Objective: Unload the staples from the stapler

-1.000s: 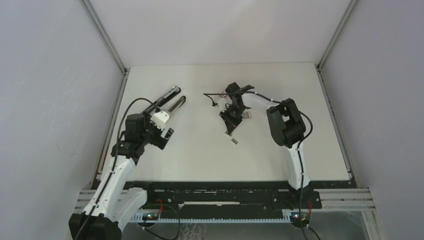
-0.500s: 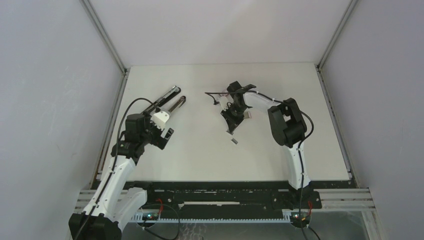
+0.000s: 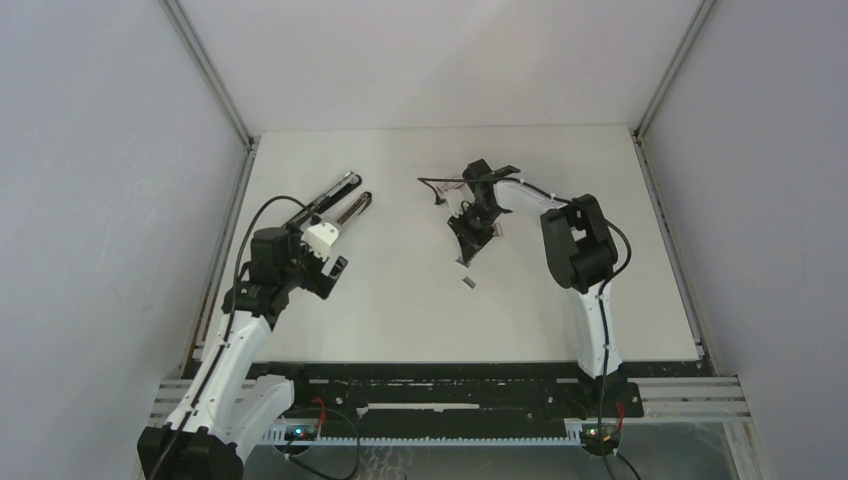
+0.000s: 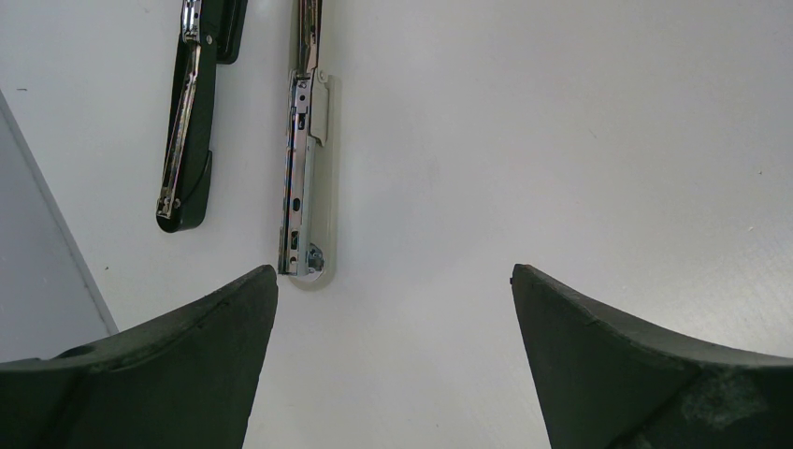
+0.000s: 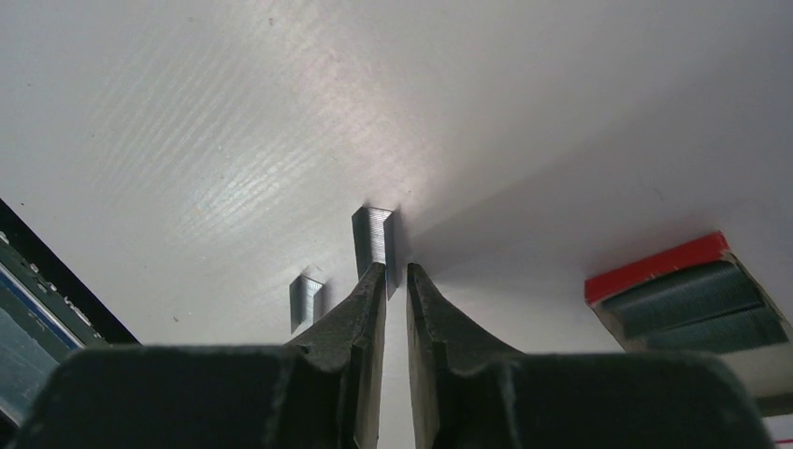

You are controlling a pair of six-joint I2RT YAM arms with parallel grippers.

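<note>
Two staplers lie at the far left of the table. A black one (image 4: 192, 122) and a silver-grey one (image 4: 304, 168) lie side by side just ahead of my left gripper (image 4: 393, 271). That gripper is wide open, with only bare table between its fingers. Near the table's middle, my right gripper (image 5: 396, 269) points down at the table with its jaws a narrow slit apart. One short strip of staples (image 5: 374, 238) stands on the table at its left fingertip; the right finger does not touch it. A second strip (image 5: 306, 301) lies just left. From above, a strip (image 3: 467, 283) lies near the right gripper (image 3: 463, 258).
A small red-and-white box (image 5: 692, 290) holding grey staple strips sits to the right of the right gripper. The table's dark near edge (image 5: 37, 271) shows at the left of the right wrist view. The enclosure wall's rail (image 4: 47, 224) runs beside the staplers.
The right gripper's jaws have parted slightly, and that arm's wrist has shifted a little to the right. The left arm and the staplers have not moved.
</note>
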